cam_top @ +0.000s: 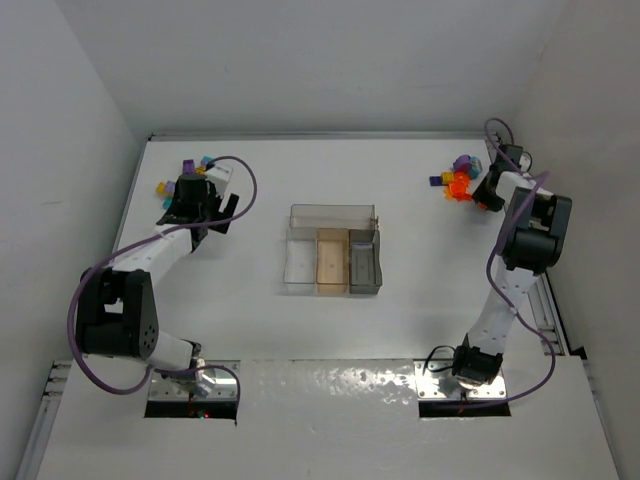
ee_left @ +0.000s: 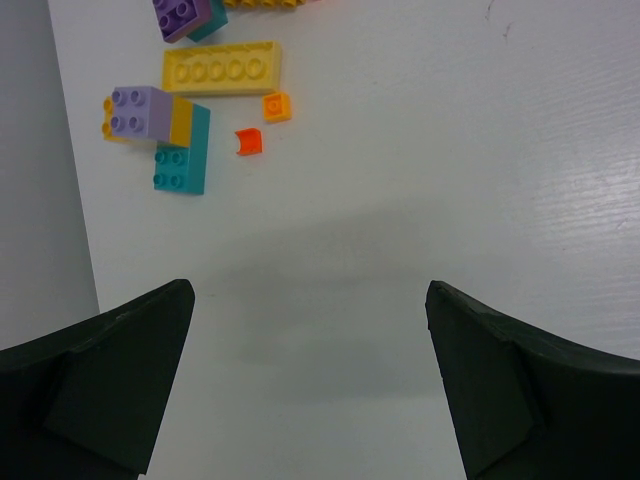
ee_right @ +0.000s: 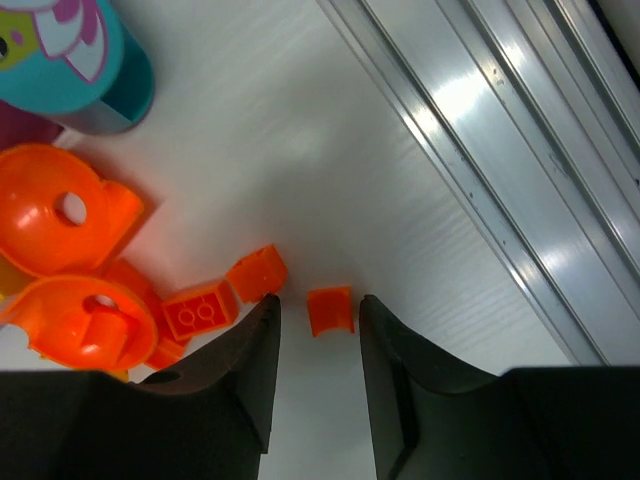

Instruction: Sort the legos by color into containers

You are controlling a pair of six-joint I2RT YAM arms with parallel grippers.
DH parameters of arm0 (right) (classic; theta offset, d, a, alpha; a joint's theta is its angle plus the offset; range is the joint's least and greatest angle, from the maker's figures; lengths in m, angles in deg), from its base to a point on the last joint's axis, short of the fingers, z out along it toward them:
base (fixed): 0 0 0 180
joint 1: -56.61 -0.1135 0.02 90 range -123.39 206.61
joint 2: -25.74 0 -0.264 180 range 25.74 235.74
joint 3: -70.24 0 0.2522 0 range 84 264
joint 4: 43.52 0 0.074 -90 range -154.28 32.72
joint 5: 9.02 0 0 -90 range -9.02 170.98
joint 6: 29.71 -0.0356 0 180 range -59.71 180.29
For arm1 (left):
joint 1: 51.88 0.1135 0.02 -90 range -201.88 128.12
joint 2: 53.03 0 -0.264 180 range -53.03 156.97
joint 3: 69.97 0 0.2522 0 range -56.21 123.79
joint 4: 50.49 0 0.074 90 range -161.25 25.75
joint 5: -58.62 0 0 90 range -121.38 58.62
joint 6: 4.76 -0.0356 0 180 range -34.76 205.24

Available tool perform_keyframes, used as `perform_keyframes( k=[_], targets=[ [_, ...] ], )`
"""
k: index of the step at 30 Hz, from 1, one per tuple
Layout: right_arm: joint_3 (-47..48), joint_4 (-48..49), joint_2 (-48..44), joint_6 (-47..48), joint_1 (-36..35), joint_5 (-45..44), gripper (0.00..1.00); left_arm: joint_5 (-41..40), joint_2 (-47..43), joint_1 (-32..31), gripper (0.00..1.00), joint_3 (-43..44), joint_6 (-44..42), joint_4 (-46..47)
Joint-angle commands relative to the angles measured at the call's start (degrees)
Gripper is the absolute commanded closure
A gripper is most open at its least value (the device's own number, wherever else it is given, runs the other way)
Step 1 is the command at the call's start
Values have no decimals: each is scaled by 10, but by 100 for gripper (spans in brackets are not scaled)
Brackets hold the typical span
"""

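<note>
Legos [cam_top: 455, 182] lie in two heaps on the white table [cam_top: 420, 310], one towards each far corner. Both heaps are well apart from the clear compartment tray [cam_top: 332, 211] in the middle. The left tool [ee_left: 308, 300] hangs released, jaws wide over bare table near the left heap [ee_left: 180, 130]. The right tool [ee_right: 318, 315] straddles a small orange-red brick [ee_right: 330, 309], with slim gaps either side, not grasping it.

Orange pile [ee_right: 70, 270] crowds my right gripper [ee_right: 317, 305] on one side, with the rail [ee_right: 480, 170] near the other. My left gripper [ee_left: 308, 290] faces open table [ee_left: 400, 200].
</note>
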Motion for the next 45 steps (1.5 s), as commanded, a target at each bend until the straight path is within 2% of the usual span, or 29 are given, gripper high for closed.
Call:
perform_keyframes(
  k=[1, 7, 13, 15, 16, 18, 24, 26, 33, 37, 38, 41, 45],
  targets=[
    [26, 19, 13, 5, 11, 25, 63, -7, -4, 0, 0, 20, -6, 24],
    [40, 15, 21, 24, 11, 31, 74, -8, -5, 0, 0, 19, -10, 27],
    [21, 12, 5, 25, 11, 35, 75, -8, -5, 0, 0, 18, -13, 30],
    [17, 12, -2, 27, 11, 41, 71, -8, -5, 0, 0, 16, -15, 30],
    [14, 14, -3, 30, 11, 46, 65, -8, -5, 1, 0, 15, -16, 30],
    [16, 13, -4, 39, 11, 59, 62, -7, -6, 0, 0, 10, -16, 30],
    [15, -3, -3, 47, 11, 49, 68, -5, -11, 0, 0, 6, -15, 30],
    [12, -4, -5, 45, 11, 41, 73, -7, -12, 0, 0, 5, -16, 30],
    [-6, -7, -19, 43, 11, 33, 73, -4, -13, 0, 0, 4, -18, 49],
    [-13, -11, -23, 49, 11, 38, 85, -3, -13, 0, 0, 3, -18, 53],
    [-17, -11, -27, 51, 11, 38, 92, -3, -13, 0, 0, 3, -19, 53],
    [-23, -10, -36, 57, 11, 32, 99, -3, -13, 0, 0, 1, -18, 53],
    [-27, -13, -46, 71, 11, 30, 100, -1, -15, 0, 0, 0, -19, 57]
  ],
)
